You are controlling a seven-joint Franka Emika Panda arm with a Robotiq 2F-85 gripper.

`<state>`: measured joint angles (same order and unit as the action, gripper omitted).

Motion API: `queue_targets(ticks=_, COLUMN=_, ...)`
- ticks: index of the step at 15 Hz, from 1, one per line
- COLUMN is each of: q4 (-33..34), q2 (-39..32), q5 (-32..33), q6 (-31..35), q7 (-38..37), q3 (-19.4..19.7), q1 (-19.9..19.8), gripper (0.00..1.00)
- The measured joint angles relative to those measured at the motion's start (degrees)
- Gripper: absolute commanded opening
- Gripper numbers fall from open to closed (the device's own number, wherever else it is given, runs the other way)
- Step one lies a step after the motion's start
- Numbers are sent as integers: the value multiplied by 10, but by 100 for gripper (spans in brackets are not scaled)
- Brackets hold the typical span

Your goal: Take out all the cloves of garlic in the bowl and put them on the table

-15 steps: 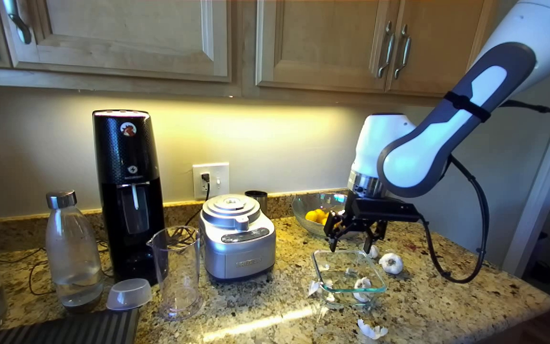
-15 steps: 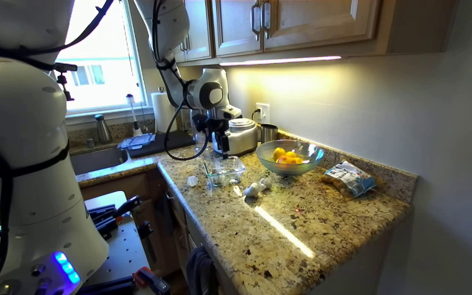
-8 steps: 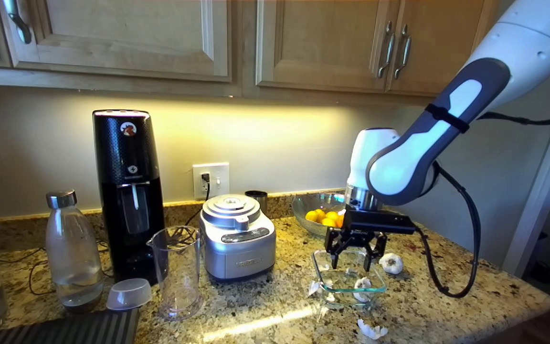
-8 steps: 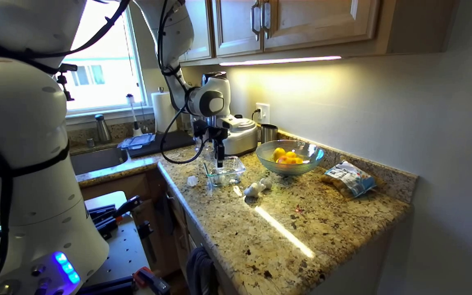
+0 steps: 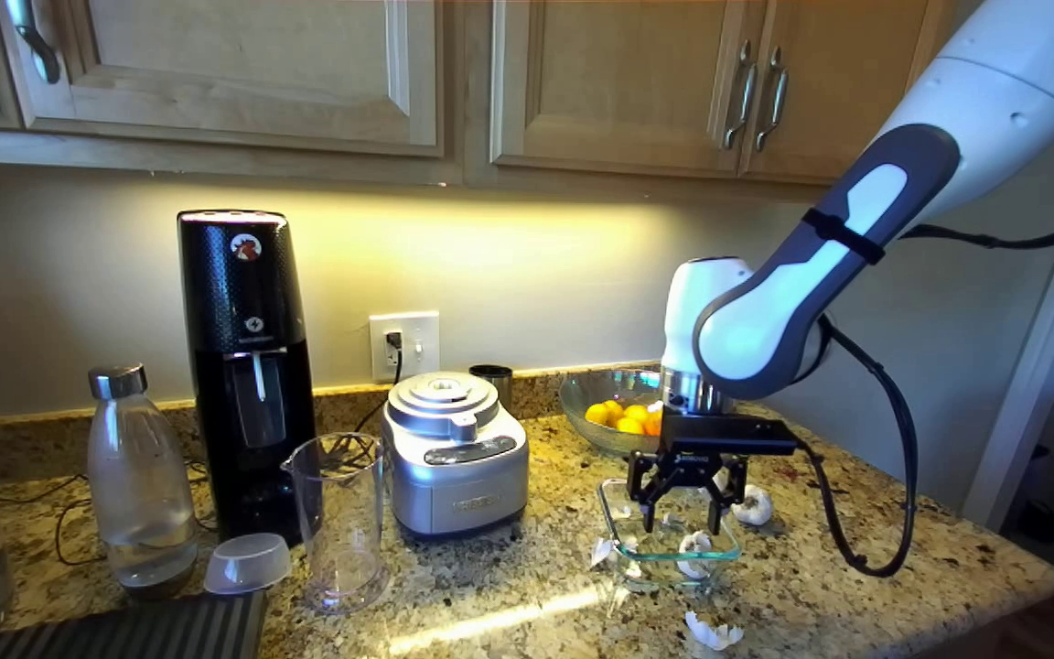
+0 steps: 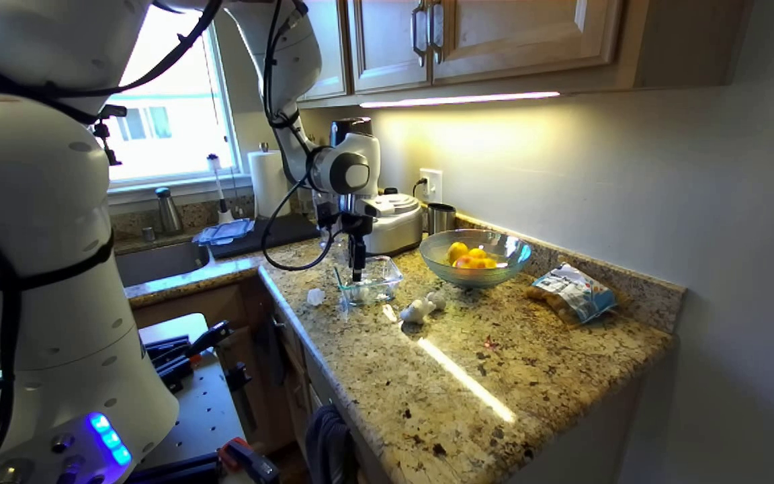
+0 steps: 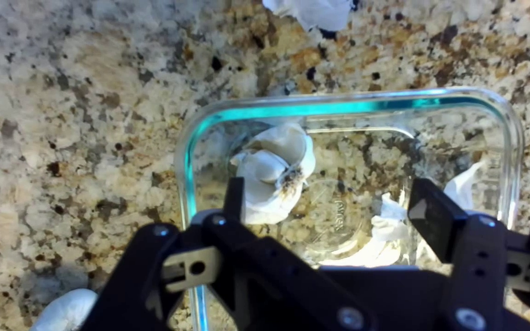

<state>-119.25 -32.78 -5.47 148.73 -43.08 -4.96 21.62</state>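
Note:
The clear glass bowl [image 5: 673,556] stands on the granite table [image 5: 838,595]; it also shows in the wrist view [image 7: 348,108]. A broken garlic bulb [image 7: 274,188] lies in the bowl at its left side in the wrist view, with loose whitish skins or pieces [image 7: 384,234] at the right. My gripper [image 5: 682,528] is open, fingers pointing down at about rim height of the bowl. In the wrist view the left fingertip overlaps the bulb's edge; I cannot tell if it touches. Nothing is between the fingers. More garlic [image 6: 416,311] lies on the table beside the bowl.
A large glass bowl of fruit [image 6: 441,267] stands behind, near the wall. A silver appliance base [image 5: 458,494], a clear pitcher [image 5: 339,531] and a black machine [image 5: 243,366] stand along the counter. A bag [image 6: 574,294] lies by the wall. Garlic skin [image 5: 713,631] lies in front of the bowl.
My gripper has moved down and from the bowl's far edge in toward its middle, over the opening. The fingers stay open. The bowl and the garlic have not moved.

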Motion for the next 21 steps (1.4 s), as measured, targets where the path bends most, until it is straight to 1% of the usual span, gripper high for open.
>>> queue_targets(ticks=5, q4=11, q2=-20, q5=0, q6=0, q7=-2, q3=0, q1=0, gripper=90)
queue_targets(ticks=12, q4=14, q2=-38, q5=0, q6=-1, q7=-2, q3=0, q1=1, gripper=89)
queue_targets(ticks=20, q4=35, q2=-63, q5=-6, q6=-8, q7=-2, q3=0, q1=2, gripper=84)
queue_targets(ticks=21, q4=38, q2=-65, q5=-6, q6=-9, q7=-2, q3=0, q1=2, gripper=82)
